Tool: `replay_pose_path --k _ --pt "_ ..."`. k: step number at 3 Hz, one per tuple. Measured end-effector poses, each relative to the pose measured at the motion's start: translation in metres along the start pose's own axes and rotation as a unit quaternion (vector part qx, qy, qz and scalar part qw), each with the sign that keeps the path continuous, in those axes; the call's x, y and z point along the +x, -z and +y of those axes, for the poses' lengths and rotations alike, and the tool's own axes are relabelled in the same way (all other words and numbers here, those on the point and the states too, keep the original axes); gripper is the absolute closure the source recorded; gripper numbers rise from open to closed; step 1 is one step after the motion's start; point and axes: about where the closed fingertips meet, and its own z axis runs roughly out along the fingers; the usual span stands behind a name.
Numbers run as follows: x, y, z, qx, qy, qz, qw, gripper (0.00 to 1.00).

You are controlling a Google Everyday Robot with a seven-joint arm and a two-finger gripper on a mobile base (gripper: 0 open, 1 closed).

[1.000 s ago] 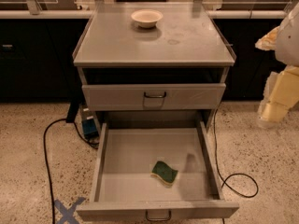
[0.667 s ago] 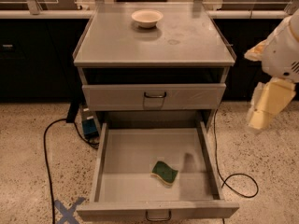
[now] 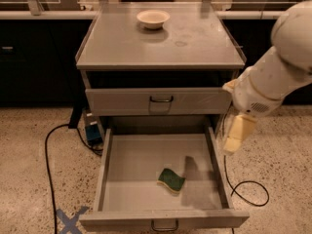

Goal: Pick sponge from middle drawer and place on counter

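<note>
Swinging in from the right edge of the view over the past second, the arm [image 3: 278, 72] has carried the hand [image 3: 238, 133] down and leftward, so it now hangs just outside the right wall of the open middle drawer [image 3: 131, 165], above the tray's level. The hand is spread fully open. The sponge [image 3: 171, 179] has not shifted: it lies green face up on the drawer floor, right of centre and toward the front, apart from every wall. I judge this to be the approach, with the grasp not yet begun. The desk [image 3: 146, 45] above is smooth grey with faint ring stains, carrying a cream bowl [image 3: 153, 18] near its back edge. A black cable [image 3: 48, 160] trails across the speckled floor [image 3: 29, 179].
</note>
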Motion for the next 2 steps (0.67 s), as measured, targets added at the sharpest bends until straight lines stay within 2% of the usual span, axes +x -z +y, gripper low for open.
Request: replay_pose_path --k 1,2 --pt "0.015 -0.064 -0.004 -0.017 -0.014 -0.017 0.9996 0.0" --pt "0.038 -0.133 0.0 -0.046 -0.031 -0.028 0.998 0.0"
